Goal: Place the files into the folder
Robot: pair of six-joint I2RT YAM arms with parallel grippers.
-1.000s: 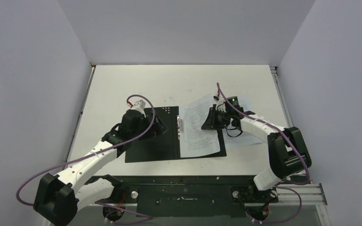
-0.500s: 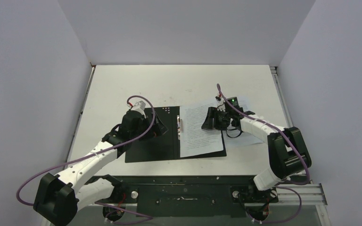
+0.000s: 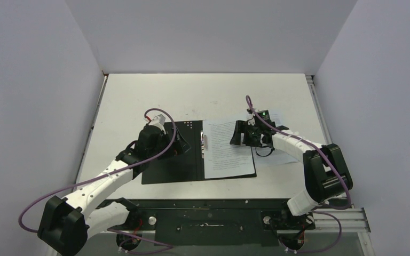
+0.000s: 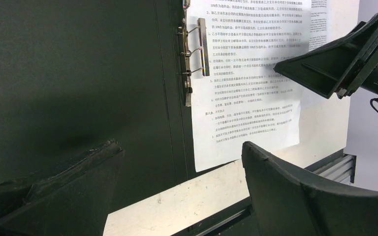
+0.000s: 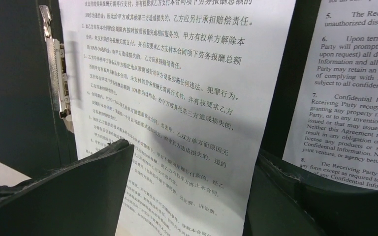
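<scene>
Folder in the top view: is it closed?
No, the folder lies open, black inside up, a printed sheet on its right half.

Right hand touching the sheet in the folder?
Cannot tell. Right wrist view: the right hand is open over the sheet lying on the folder, shadowing it, but neither contact nor a gap shows plainly.

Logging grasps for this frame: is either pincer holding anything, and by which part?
Nothing is held. The right pincer stands open over the printed sheet, lying flat in the folder; the left pincer hangs open too.
</scene>
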